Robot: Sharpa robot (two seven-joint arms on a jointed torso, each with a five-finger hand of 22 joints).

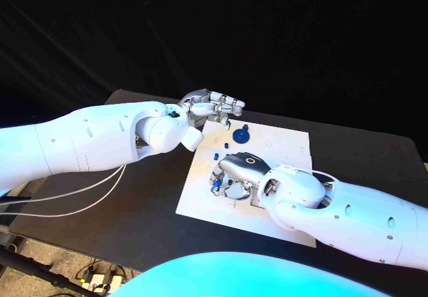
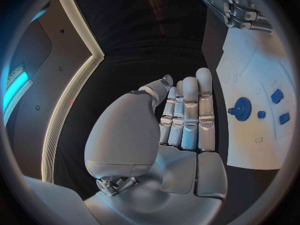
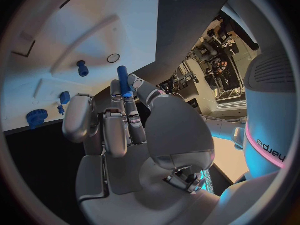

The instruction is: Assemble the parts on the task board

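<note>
**Right hand pinching a blue peg over the task board**

The right hand (image 3: 125, 130) is hanging over the near-middle of the task board (image 1: 286, 145), palm down. In the right wrist view a blue peg (image 3: 123, 81) is sitting pinched between its fingertips, standing out past them toward the board's white face. The other fingers are lying close alongside, curled in.

The left hand (image 2: 181, 120) is hovering at the board's far left corner, just off the white plate. Its fingers (image 2: 189, 105) are lying straight and side by side, the thumb pointing forward with its tip near theirs, holding nothing.

Counting the loose parts in the left wrist view: one blue gear (image 2: 241, 106) is sitting on the board, and three small blue pieces are lying just beside it, the nearest (image 2: 261, 114) close to the gear, with two blocks (image 2: 277, 95) and (image 2: 284, 118) further out. The head view is showing the gear (image 1: 242, 133) between the two hands.

The black table (image 1: 143, 204) is running wide to the left and right of the board, but only as a narrow strip at the far side. The right arm is crossing the board's near right corner, and the left arm is reaching in from the left to its far left corner
</note>
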